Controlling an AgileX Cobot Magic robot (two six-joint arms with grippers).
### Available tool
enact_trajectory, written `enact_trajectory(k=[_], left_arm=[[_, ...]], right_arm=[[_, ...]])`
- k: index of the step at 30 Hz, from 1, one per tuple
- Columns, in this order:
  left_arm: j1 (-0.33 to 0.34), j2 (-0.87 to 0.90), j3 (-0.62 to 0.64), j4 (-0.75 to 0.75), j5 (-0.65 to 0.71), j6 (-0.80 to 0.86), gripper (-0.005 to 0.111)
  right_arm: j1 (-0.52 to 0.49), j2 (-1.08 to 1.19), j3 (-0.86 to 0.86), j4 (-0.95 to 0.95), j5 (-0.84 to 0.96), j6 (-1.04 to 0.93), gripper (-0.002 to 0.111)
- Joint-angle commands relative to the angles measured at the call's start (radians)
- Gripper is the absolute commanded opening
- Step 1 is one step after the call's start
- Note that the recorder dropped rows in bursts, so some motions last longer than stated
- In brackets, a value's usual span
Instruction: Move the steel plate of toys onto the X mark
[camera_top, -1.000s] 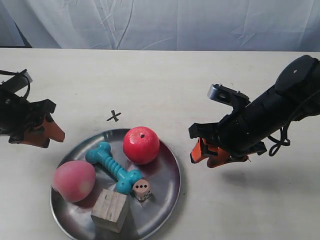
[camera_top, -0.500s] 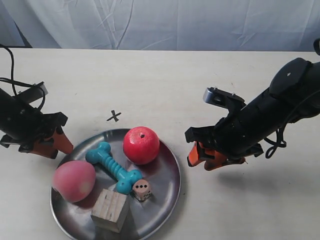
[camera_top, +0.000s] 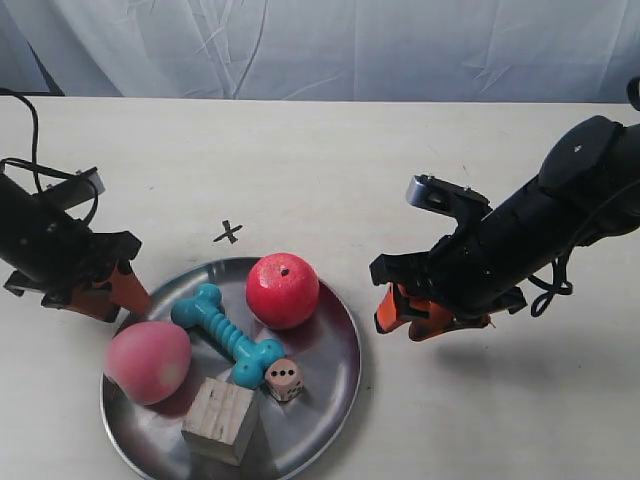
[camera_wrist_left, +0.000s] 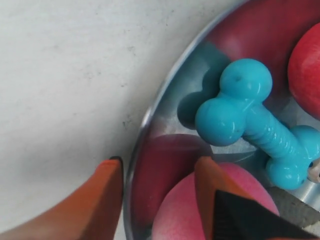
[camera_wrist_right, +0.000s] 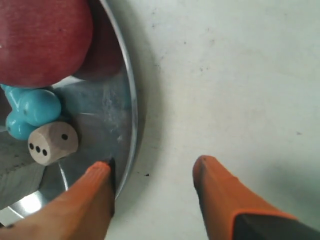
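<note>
The table (camera_top: 400, 160) carries the steel plate (camera_top: 335, 355) low in the exterior view. The plate is not on the X mark (camera_top: 228, 233), which lies uncovered just outside the rim on the apple's side, so I judge the move itself not yet begun, only the grasp being set up. The left gripper (camera_wrist_left: 157, 167) is spread wide across the rim beside the peach, one finger over the table and one over the plate. The right gripper (camera_wrist_right: 152, 170) stands parted at the opposite rim in the same way, clamping nothing. All the toys sit inside the plate: the red apple (camera_top: 283, 290), the pink peach (camera_top: 147, 361), the teal dog-bone (camera_top: 228, 335) between them, the wooden cube (camera_top: 220, 420), and the small die (camera_top: 284, 379) touching the bone.
</note>
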Motion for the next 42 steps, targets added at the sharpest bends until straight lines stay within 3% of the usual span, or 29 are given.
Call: enact_trajectory(k=[1, 12, 42], left_arm=[[-0.022, -0.001, -0.005, 0.017, -0.013, 0.001, 0.045], [-0.022, -0.001, -0.005, 0.031, -0.013, -0.021, 0.045], [-0.022, -0.001, -0.005, 0.031, -0.022, -0.023, 0.045]], right_arm=[[0.002, 0.001, -0.005, -0.008, -0.004, -0.006, 0.050], [0.048, 0.001, -0.005, -0.008, -0.019, -0.006, 0.050], [0.048, 0.001, -0.005, -0.006, -0.011, -0.006, 0.050]])
